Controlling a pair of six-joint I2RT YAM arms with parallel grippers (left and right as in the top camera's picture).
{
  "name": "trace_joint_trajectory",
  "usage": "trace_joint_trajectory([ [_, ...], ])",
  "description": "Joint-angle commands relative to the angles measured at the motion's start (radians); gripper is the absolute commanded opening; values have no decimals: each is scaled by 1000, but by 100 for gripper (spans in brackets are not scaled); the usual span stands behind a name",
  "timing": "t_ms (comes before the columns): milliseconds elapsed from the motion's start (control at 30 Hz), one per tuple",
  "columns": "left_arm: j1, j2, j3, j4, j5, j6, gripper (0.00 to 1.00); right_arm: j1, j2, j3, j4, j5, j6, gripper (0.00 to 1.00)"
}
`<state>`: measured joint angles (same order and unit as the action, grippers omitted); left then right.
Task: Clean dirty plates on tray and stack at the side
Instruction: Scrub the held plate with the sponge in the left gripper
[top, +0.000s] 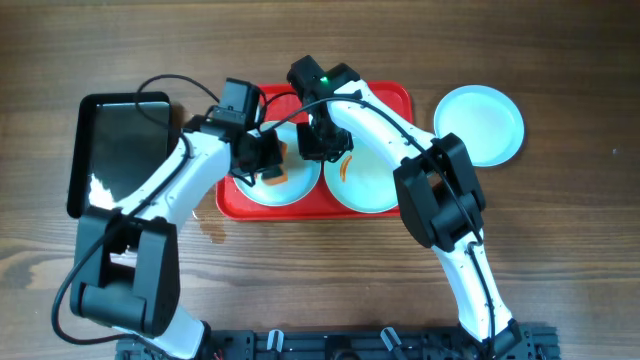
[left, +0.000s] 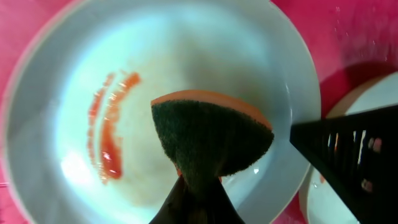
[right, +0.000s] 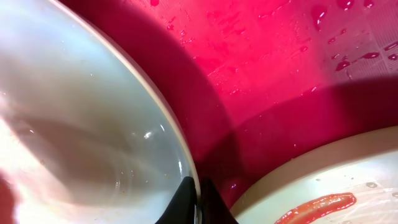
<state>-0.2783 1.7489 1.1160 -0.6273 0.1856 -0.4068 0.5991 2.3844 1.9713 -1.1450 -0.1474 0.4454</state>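
Left gripper (left: 199, 194) clamped on sponge (left: 211, 134) over smeared plate (left: 68, 68); right gripper (right: 198, 190) pinching its rim.

No readable text, label, brand or number on the plates (top: 480, 122) or the tray (top: 232, 205)

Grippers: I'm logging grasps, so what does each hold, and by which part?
Left gripper pinches the sponge by its middle; right gripper pinches the rim of the plate under the sponge.
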Motion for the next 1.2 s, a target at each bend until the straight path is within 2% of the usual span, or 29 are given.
trace_joint_trajectory([
  [0,-47,8,-17,30,30,-19,4,-1,-17,-13,3,51,10,4],
  [100,-75,13,-19,37,-48,-20,4,-1,-17,-13,1,51,10,4],
  [500,-84,151,-19,37,-158,-20,4,-1,-17,-13,-5,52,10,4],
  [567,-84,164,-19,32,-210,-20,4,-1,-17,-13,-5,52,9,4],
  [600,-84,166,-19,17,-299,-20,4,-1,-17,-13,-5,52,10,4],
  [800,-84,166,-19,-27,-615,-20,4,-1,-17,-13,-4,52,10,4],
  [1000,-84,166,-15,-4,-815,-19,4,-1,-17,-13,-3,52,10,4],
  [1067,-84,163,-1,-16,-851,-20,4,-1,-17,-13,-1,52,10,4],
  [1167,-88,134,40,-30,-799,-35,4,-1,-17,-13,2,52,11,5],
])
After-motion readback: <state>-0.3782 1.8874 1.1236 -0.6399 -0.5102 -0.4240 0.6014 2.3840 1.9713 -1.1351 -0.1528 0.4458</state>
